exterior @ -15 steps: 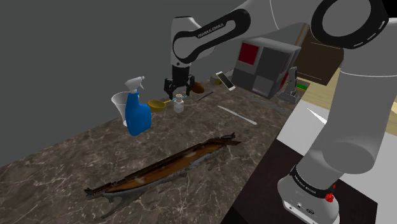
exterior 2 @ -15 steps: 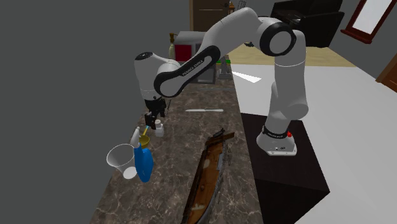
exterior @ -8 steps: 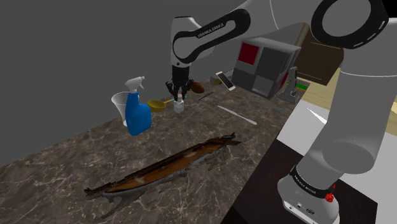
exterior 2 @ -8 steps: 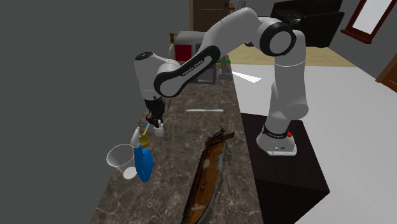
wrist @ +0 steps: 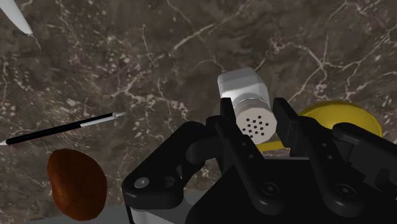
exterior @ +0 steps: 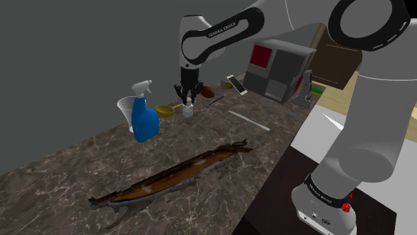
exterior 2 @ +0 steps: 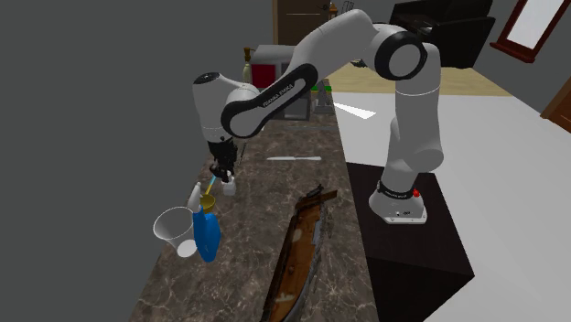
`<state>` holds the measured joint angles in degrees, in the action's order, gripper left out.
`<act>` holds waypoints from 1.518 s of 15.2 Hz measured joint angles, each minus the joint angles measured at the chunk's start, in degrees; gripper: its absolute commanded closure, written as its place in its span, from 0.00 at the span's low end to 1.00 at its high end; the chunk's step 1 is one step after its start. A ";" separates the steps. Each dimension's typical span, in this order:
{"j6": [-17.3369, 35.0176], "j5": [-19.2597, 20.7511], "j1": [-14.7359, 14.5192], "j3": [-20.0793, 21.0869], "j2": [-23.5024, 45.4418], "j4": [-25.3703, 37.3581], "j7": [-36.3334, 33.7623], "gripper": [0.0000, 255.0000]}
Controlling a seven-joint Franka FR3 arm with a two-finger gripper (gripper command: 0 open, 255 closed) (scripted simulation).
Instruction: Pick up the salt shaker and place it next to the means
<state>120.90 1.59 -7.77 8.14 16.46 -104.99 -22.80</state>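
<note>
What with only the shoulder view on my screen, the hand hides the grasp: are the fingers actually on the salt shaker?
Observer: Yes. In the wrist view the gripper is shut on the salt shaker, with one finger on each side of it.
Operator: High or low on it?
Observer: High. The fingers press the sides of the perforated cap, and the white body sticks out past them toward the marble counter.
</note>
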 measured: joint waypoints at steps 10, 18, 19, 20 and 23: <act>-6.74 -0.46 0.12 0.13 -2.65 4.15 0.25 1.00; -12.44 -0.62 0.07 0.22 -3.54 8.96 0.24 1.00; -13.12 -0.67 0.12 0.21 -3.86 9.31 0.33 1.00; -14.03 -0.65 0.07 0.23 -3.75 10.36 0.26 1.00; -16.16 -0.72 0.13 0.22 -4.16 12.07 0.37 1.00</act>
<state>104.74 0.86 -7.64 8.36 12.30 -92.92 -22.43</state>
